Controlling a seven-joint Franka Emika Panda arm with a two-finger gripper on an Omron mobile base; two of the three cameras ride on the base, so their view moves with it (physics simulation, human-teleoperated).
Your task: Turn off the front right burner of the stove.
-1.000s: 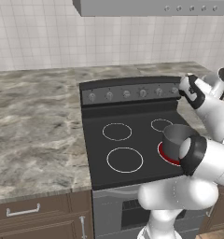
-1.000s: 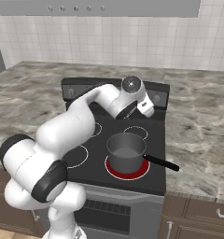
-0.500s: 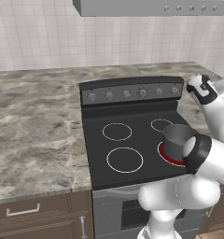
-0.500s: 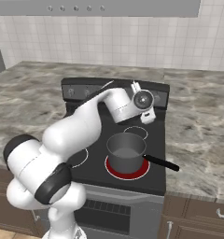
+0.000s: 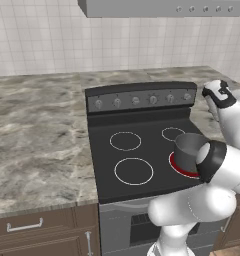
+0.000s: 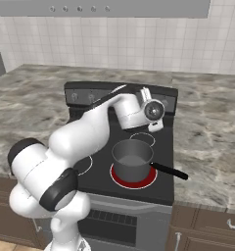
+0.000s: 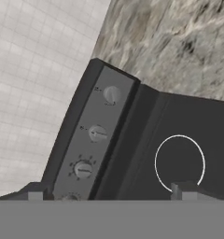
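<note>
The stove (image 5: 142, 182) (image 6: 163, 188) is a black glass-top range with a raised panel of small grey knobs (image 5: 136, 100) (image 7: 97, 133). The front right burner (image 5: 181, 169) (image 6: 133, 182) glows red under a grey pot. My gripper (image 5: 218, 94) (image 6: 152, 111) (image 7: 109, 195) hovers above the cooktop's rear right, by the right end of the knob panel. It faces the knobs without touching them. Its fingertips (image 7: 184, 191) stand wide apart, open and holding nothing. In the hand view a small white-ringed circle (image 7: 179, 163) lies just ahead of them.
A grey pot (image 5: 189, 149) (image 6: 132, 158) sits on the glowing burner, its dark handle (image 6: 169, 171) pointing front right. Marble counter (image 5: 37, 135) (image 6: 210, 132) flanks the stove on both sides. A grey hood (image 5: 162, 7) hangs overhead, with the tiled wall (image 7: 34, 70) behind.
My hand has swung a little to the right along the knob panel and rolled. The jaws stayed wide open. The pot and knobs have not moved.
</note>
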